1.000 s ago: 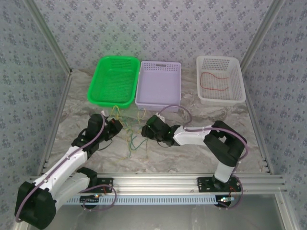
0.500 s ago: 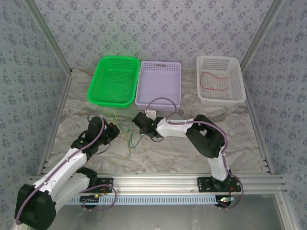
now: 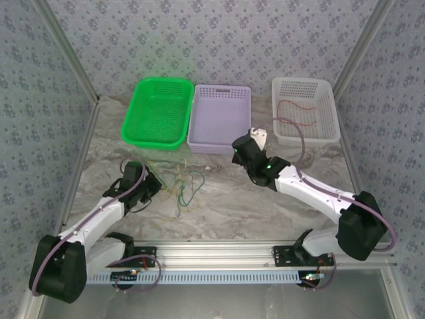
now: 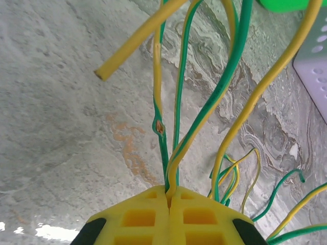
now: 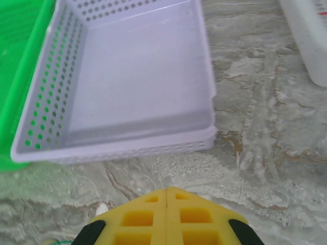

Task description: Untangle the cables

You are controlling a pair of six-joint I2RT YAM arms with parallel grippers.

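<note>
1. Top external is showing my right arm swung clear of the tangle since a second ago. The right jaws, then spread beside the cables (image 3: 182,183), are now pressed together, and I am seeing no wire between them in the right wrist view.
2. The left jaws are still pinching the yellow-and-green strands (image 4: 176,127), which are fanning out ahead of them over the desk (image 3: 252,199).
3. I am reading this as a pull that came away empty, or with something too thin to see, so the knot is probably still tied.
4. The lilac basket (image 5: 143,66) is sitting close ahead of the right jaws. To their right, bare desk is running to the white basket (image 3: 305,138), where a red cable (image 3: 299,104) is lying.
</note>
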